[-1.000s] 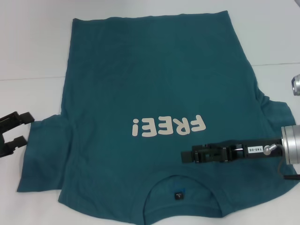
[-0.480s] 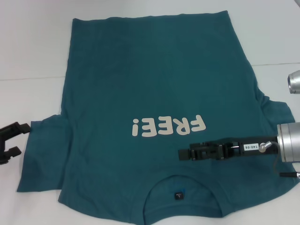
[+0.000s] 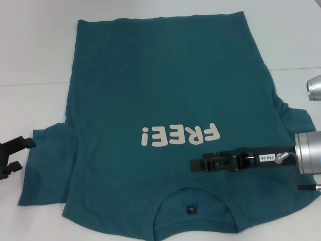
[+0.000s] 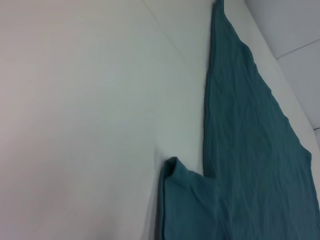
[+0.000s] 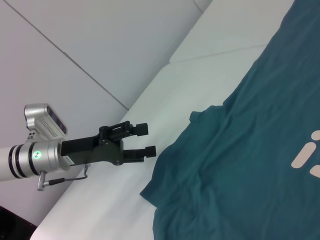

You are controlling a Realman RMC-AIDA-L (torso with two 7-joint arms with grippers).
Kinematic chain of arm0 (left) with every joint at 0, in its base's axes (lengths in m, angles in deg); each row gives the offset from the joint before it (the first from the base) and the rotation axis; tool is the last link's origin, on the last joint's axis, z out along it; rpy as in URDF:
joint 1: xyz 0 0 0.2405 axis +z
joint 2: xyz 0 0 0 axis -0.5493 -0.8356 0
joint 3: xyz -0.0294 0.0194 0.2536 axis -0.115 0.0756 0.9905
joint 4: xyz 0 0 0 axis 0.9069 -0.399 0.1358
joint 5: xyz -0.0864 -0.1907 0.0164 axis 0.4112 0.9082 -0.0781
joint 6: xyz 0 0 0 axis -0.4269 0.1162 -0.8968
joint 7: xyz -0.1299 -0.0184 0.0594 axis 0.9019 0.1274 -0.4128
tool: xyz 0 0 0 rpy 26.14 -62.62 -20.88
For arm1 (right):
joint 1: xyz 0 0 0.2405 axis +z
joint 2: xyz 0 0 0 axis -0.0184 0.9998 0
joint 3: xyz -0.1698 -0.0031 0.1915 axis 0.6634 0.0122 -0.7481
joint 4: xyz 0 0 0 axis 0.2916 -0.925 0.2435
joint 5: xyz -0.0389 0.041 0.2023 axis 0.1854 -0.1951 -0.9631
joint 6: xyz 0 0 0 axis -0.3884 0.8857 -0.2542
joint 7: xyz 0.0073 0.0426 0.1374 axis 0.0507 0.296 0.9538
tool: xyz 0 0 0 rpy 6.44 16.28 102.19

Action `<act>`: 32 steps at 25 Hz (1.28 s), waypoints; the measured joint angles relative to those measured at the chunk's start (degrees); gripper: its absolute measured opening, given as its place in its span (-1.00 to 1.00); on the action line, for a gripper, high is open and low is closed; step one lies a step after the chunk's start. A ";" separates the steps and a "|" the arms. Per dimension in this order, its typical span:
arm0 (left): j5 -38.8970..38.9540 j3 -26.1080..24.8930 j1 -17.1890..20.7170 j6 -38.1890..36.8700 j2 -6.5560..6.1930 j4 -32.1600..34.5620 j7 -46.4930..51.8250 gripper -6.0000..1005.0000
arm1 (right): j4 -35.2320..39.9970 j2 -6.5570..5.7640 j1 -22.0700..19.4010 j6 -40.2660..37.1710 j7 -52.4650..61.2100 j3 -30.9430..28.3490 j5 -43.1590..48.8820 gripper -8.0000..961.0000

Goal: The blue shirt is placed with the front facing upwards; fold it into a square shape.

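Left claw (image 3: 17, 149) spread, just off the blue shirt (image 3: 165, 100) sleeve edge.
Sleeve lies inboard of it; right claw (image 3: 193, 150) over chest, empty, can't tell if it's open.

A matt, soft-looking cloth shirt (image 3: 165, 100) with faint creases and smooth, flat cream lettering (image 3: 180, 135) lies on a smooth, pale, matt worktop (image 3: 35, 55). The left claw (image 3: 17, 149) and right claw (image 3: 193, 150) are matt black, plastic-looking parts on brushed silver metal wrists.

Open left gripper (image 5: 148, 138) beside blue shirt (image 5: 240, 165)
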 joint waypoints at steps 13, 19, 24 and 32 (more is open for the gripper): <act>-0.04 2.06 -0.55 2.83 -0.13 -1.01 -0.50 0.79 | 0.01 -0.03 -0.20 0.07 -0.17 0.17 -0.01 0.97; -0.23 2.08 -0.73 3.32 -0.13 -1.34 -0.50 0.79 | 0.01 -0.12 -0.41 0.07 -0.22 0.16 -0.01 0.97; -0.52 2.42 -0.90 3.72 -0.18 -1.98 -0.49 0.79 | 0.01 -0.18 -0.51 0.06 -0.23 0.14 -0.01 0.97; -0.53 2.80 -1.03 2.50 -0.21 -2.29 -0.48 0.76 | 0.01 -0.36 -0.55 0.06 -0.23 -0.36 -0.01 0.97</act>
